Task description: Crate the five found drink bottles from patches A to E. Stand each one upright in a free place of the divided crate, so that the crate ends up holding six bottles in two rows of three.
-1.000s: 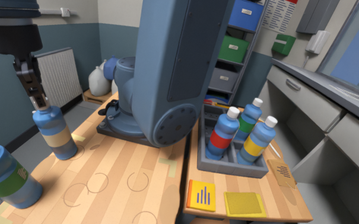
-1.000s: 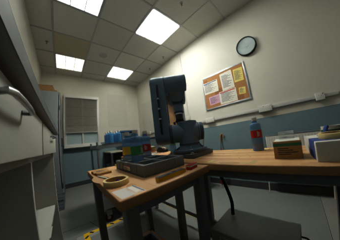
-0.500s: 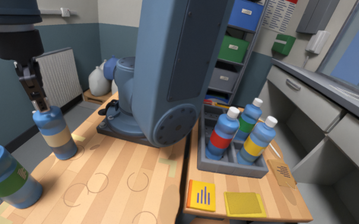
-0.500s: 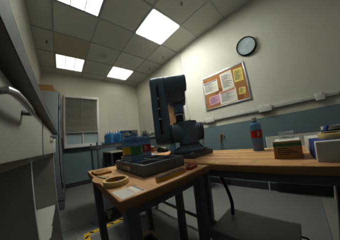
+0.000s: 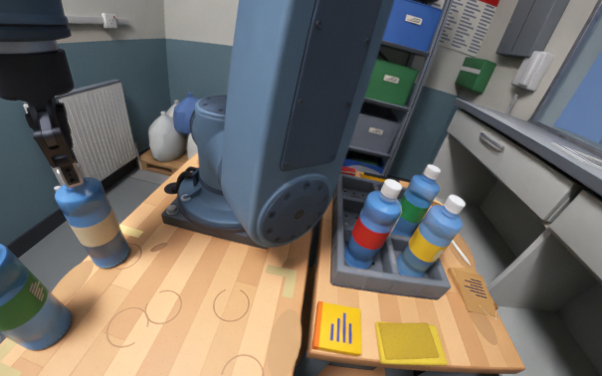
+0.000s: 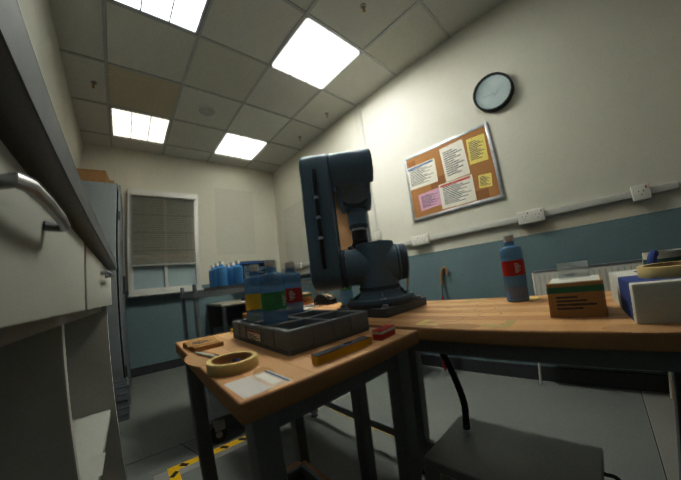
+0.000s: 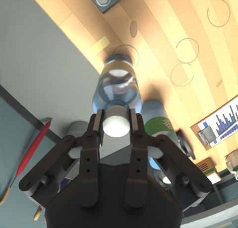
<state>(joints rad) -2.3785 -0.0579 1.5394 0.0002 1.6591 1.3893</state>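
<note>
At the left edge of the wooden table a blue bottle with a tan band (image 5: 93,222) stands upright on a ring mark. Its white cap (image 7: 116,122) is held by my closed gripper (image 5: 68,175), which hangs straight above it. A green-banded bottle (image 5: 8,296) stands nearer the camera on the same table. On the side table the grey divided crate (image 5: 383,246) holds three upright bottles: red-banded (image 5: 375,224), green-banded (image 5: 417,199) and yellow-banded (image 5: 432,235). A red-labelled bottle (image 6: 514,269) stands far along the table.
The arm's large base (image 5: 225,189) stands behind the work, between the bottle and the crate. A radiator (image 5: 99,130) lines the wall to the left. A yellow booklet (image 5: 338,328) and a yellow pad (image 5: 409,343) lie in front of the crate. The table edge runs just left of the bottle.
</note>
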